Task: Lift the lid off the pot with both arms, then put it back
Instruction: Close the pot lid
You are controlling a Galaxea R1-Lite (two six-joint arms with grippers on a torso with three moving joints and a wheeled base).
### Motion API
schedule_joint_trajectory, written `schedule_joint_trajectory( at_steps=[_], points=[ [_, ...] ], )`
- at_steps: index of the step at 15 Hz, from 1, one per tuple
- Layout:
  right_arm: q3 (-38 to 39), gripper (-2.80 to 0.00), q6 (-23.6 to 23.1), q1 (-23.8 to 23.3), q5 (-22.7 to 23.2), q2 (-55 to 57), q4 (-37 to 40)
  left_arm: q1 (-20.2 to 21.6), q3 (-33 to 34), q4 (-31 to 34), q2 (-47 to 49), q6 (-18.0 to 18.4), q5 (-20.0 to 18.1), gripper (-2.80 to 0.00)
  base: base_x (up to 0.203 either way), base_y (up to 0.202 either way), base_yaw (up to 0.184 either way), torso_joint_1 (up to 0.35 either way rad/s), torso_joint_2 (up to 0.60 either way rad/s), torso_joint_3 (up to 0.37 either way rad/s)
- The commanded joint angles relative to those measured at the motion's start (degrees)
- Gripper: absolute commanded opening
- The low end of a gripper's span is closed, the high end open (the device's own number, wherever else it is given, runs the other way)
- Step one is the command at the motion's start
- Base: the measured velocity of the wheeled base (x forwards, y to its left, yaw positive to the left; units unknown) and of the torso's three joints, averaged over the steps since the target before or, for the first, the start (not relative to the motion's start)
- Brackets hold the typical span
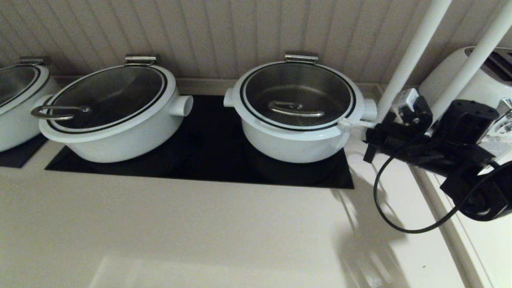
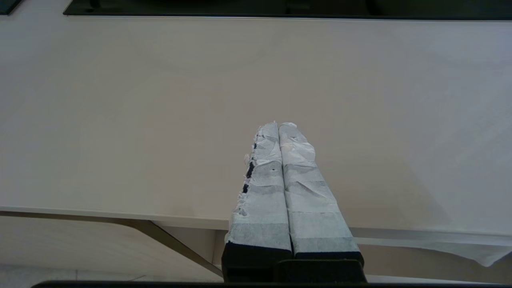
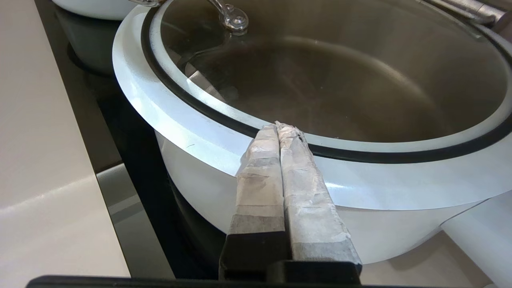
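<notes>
Lid: we are seeing the lid (image 1: 298, 94) sitting flat and seated on the pot (image 1: 296, 140), at the right end of the black hob panel (image 1: 208, 160) toward the far side of the worktop (image 1: 200, 232).
Right tool: we are holding the right tool (image 3: 280, 126) with its taped fingers pressed together and gripping nothing, its tip lying on the lid's white rim at the pot's near-right edge, just beside the pot's right stub handle (image 1: 370, 110).
Left tool: the left tool (image 2: 279, 126) is hanging over bare worktop, well apart from the pot, fingers pressed together and empty; it is not showing in the head view.
Handling: we are judging the lid stiff, fairly heavy for its size and breakable, being glass; the glossy rim and glass are looking slippery against taped fingers.
Where to hold: we are favouring the flat steel bar handle (image 1: 296, 109) at the centre, or opposite points of the rim, one tool each side, so the lid is staying level.
Risk: a one-sided lift is likely tipping it against the steel hinge bracket (image 1: 301, 58) at the far edge.
Neighbour: the wider pot (image 1: 116, 112) to the left is not ours.
</notes>
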Motion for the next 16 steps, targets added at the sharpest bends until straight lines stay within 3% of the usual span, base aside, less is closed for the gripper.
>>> schedule_joint_trajectory(
  at_steps=[1, 16],
  points=[
    [0.34, -2.80, -0.16, 0.02, 0.28, 0.12, -0.40, 0.01, 0.00, -0.05, -0.02, 0.02, 0.00, -2.80, 0.000, 0.000, 0.000, 0.000, 0.00, 0.000],
    [2.59, -2.80, -0.86, 0.02, 0.20, -0.06, -0.40, 0.01, 0.00, -0.05, -0.02, 0.02, 0.00, -2.80, 0.000, 0.000, 0.000, 0.000, 0.00, 0.000]
  ],
)
